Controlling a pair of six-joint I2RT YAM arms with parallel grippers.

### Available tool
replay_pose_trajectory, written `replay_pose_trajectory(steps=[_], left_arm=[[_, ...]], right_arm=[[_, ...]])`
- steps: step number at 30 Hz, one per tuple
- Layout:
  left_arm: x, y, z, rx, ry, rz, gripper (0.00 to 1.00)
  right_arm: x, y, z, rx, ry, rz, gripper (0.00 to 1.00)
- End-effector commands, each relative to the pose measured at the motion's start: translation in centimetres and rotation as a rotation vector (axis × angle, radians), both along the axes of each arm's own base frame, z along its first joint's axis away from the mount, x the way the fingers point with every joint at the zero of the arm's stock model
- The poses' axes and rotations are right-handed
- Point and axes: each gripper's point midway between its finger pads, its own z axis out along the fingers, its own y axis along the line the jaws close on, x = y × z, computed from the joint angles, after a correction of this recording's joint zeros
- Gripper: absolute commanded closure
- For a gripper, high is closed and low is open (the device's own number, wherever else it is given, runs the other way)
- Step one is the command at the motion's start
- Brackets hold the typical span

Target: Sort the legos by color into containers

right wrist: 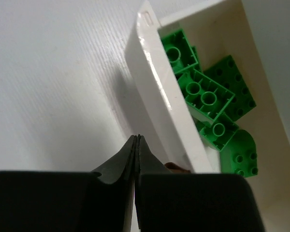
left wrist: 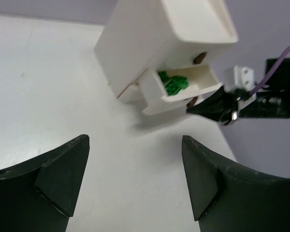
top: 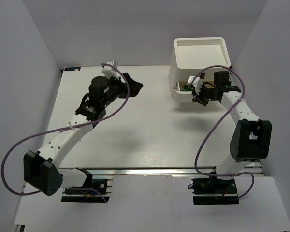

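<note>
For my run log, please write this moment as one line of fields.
left gripper: open, holding nothing, above table | right gripper: shut, tips at drawer front | drawer: pulled out | green legos: inside drawer

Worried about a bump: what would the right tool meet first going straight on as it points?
Likely the white front wall of the open drawer, just beyond the shut right tool; depth is unclear.

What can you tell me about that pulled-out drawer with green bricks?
The drawer is glossy white plastic, a shallow open box pulled partway out of the white stacked unit at the far right. A dark brown handle sits on its front. Several bright green bricks lie jumbled inside. The right hand, shut, is just in front of it; contact is unclear.
</note>
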Motion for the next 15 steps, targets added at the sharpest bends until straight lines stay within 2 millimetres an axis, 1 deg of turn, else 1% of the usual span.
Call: replay_pose_trajectory(steps=[1,2,3,4,5,7,8,12,13,14,15], left_arm=[[-0.7,3.1,-5.5,0.099,0.131,0.125,0.13],[-0.8,3.9,-5.7,0.095,0.138,0.170,0.13],[-0.9,4.4,-5.8,0.093,0.140,0.189,0.13],[-1.6,4.8,-6.2,0.089,0.145,0.200,0.13],[-1.9,5.1,-6.3,0.079,0.148,0.211,0.12],[-2.1,6.0,-6.3,0.076,0.150,0.238,0.12],[-2.3,6.2,-6.8,0.079,0.160,0.245,0.12],[-2.8,6.9,-7.5,0.102,0.184,0.265,0.11],[-2.8,7.0,-7.5,0.105,0.183,0.272,0.11],[-2.9,7.2,-7.4,0.107,0.181,0.276,0.11],[-3.0,7.3,-7.6,0.113,0.188,0.281,0.11]], right_arm=[[2.4,-0.8,1.7,-0.096,-0.099,0.026,1.00],[3.1,-1.3,0.6,-0.120,-0.082,0.011,1.00],[3.8,-1.4,0.8,-0.127,-0.093,-0.002,1.00],[4.5,-1.7,0.7,-0.136,-0.103,-0.024,1.00],[5.9,-2.1,0.5,-0.154,-0.132,-0.052,1.00],[7.0,-2.4,0.6,-0.158,-0.153,-0.096,1.00],[8.1,-2.6,0.6,-0.169,-0.183,-0.121,1.00],[9.9,-2.5,0.9,-0.159,-0.223,-0.170,1.00],[10.2,-2.3,0.9,-0.158,-0.224,-0.171,1.00],[10.5,-2.6,0.8,-0.163,-0.227,-0.186,1.00],[11.0,-2.5,1.1,-0.160,-0.249,-0.193,1.00]])
